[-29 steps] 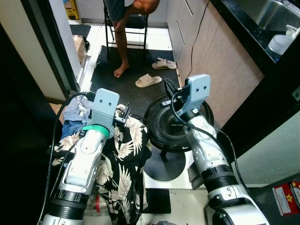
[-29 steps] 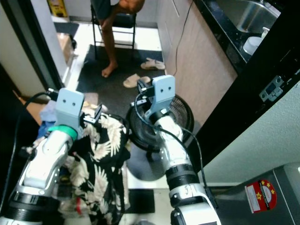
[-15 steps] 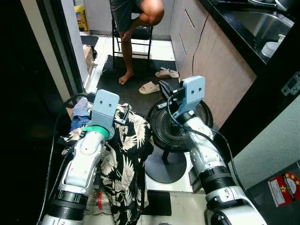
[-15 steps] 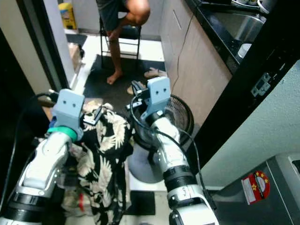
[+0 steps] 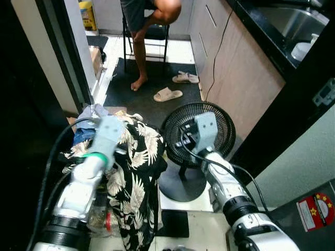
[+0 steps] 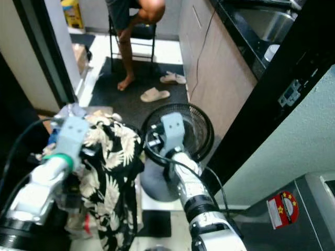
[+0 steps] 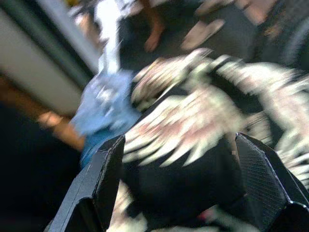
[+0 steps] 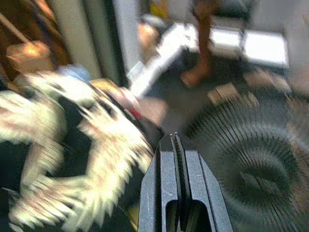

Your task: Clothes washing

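Both wrist views are smeared by motion blur: the bird-print shirt point(image 7: 193, 130) and the blue garment point(image 7: 104, 104) beside it lose their edges. The seated person point(image 5: 149, 21) is cut off above the waist by the picture's top. The left arm point(image 5: 84, 178) is itself blurred, hiding the clothes beneath it.

Bird-print shirt point(image 5: 137, 167): soft woven cloth, matt, black ground with pale print, lying in loose folds just below the left gripper point(image 7: 178, 179). Left fingers point(image 7: 99, 183): black matt plastic with finely textured inner pads. Right gripper point(image 8: 175, 186): black plastic, smooth, slight sheen, fingers pressed together. Blue garment point(image 5: 86, 125) beyond the shirt: faded denim-like cloth. Fan point(image 5: 196, 130) beneath the right gripper: black wire grille, smooth round base. Arm shells: brushed silver metal. Floor mat point(image 5: 152, 107) ahead: dark, rough, matt. Cabinet fronts point(image 5: 235, 68): pale wood-look laminate.
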